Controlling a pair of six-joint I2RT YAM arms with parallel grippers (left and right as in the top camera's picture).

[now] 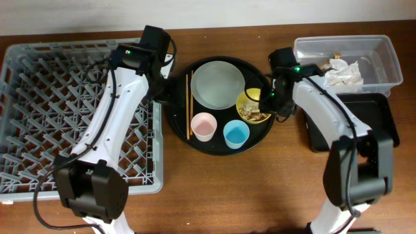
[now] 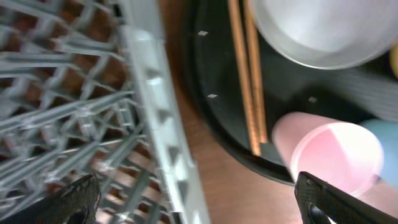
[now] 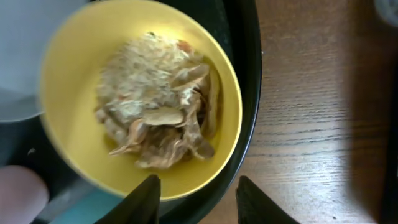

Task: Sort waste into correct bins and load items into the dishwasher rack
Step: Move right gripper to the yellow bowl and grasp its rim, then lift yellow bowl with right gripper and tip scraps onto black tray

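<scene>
I read the rack point(image 1: 65, 110) below and left of my left pincer point(image 2: 198, 208). This pincer is spread wide and empty, straddling the rack wall and the rim of the round tray point(image 2: 208, 62). The chopsticks point(image 2: 247, 74) lie just ahead of it, and the pink cup point(image 2: 339, 155) is near its right finger. My right pincer point(image 3: 202, 202) is partly open and closing on the rim of the yellow bowl point(image 3: 68, 124) of food scraps point(image 3: 155, 112). The tub point(image 1: 383, 58) holding the napkin point(image 1: 341, 71) sits to its right.

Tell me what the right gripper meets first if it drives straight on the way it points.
The right gripper would most likely meet the yellow bowl at its rim, with food scraps inside, between its open fingers. The round black tray runs right beside it. Depth is unclear.
</scene>
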